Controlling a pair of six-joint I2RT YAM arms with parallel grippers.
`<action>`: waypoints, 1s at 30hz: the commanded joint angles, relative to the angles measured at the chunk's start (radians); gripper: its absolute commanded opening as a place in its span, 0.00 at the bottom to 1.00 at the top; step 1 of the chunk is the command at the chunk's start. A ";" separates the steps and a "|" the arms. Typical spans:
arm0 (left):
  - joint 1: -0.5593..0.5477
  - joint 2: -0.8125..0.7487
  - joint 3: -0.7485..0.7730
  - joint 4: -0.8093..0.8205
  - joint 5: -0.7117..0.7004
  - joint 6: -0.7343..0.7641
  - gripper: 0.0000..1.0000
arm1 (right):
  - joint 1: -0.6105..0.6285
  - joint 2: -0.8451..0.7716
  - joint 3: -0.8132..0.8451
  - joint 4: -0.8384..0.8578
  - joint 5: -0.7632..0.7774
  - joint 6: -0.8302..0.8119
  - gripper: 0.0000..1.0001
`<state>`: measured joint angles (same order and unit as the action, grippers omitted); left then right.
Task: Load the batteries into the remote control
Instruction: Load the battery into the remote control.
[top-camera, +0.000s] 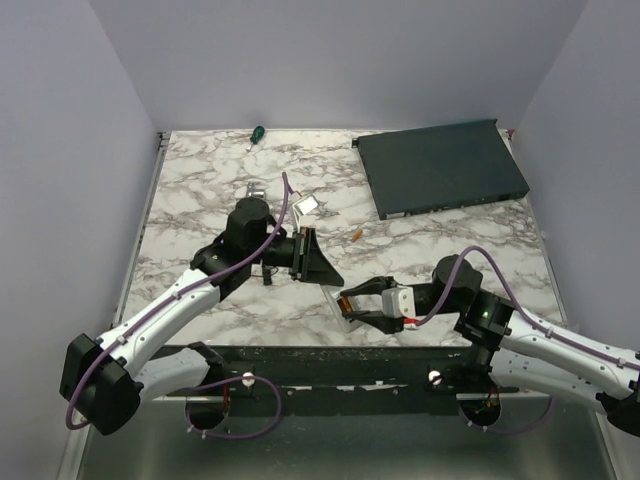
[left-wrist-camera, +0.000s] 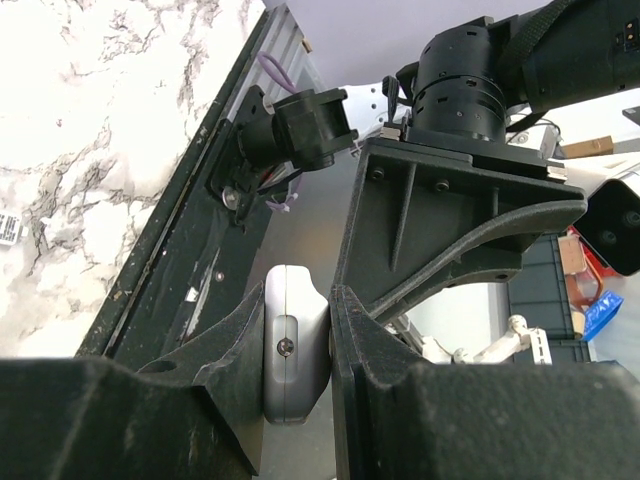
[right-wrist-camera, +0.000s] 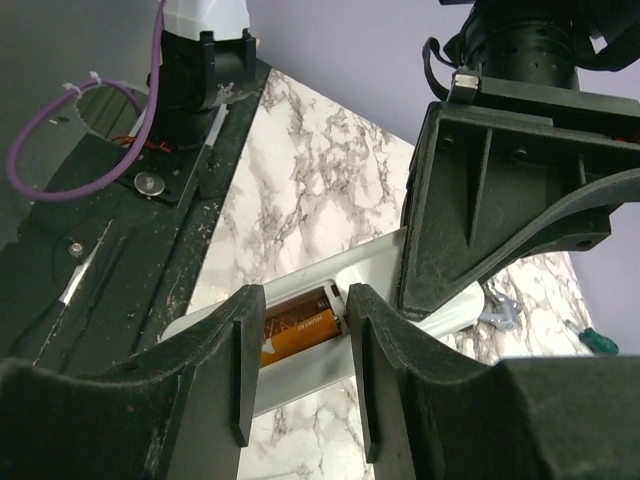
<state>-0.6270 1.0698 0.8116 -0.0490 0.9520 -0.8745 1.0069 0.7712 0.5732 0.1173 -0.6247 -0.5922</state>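
Likely battery (top-camera: 355, 234) near dark box (top-camera: 440, 165).

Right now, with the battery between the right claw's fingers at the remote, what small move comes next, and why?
Probably close the right claw on the battery: it lies along the remote, in its open bay between the fingers, and the left claw clamps the remote steady.

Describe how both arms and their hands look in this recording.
Both arms have white link shells with black joints: left arm, right arm. A purple cable loops along each. The left hand and right hand have black, ribbed, wedge-shaped fingers.
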 joint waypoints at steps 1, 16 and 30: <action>-0.007 0.007 0.039 0.005 0.031 0.018 0.00 | 0.002 0.010 0.043 -0.018 -0.038 -0.013 0.44; -0.009 0.015 0.044 -0.006 0.025 0.025 0.00 | 0.002 0.016 0.033 -0.013 -0.047 -0.015 0.27; -0.010 0.007 0.046 -0.009 0.025 0.028 0.00 | 0.001 0.011 0.018 -0.056 -0.024 -0.031 0.23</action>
<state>-0.6308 1.0836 0.8249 -0.0547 0.9546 -0.8600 1.0069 0.7868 0.5880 0.0948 -0.6460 -0.6109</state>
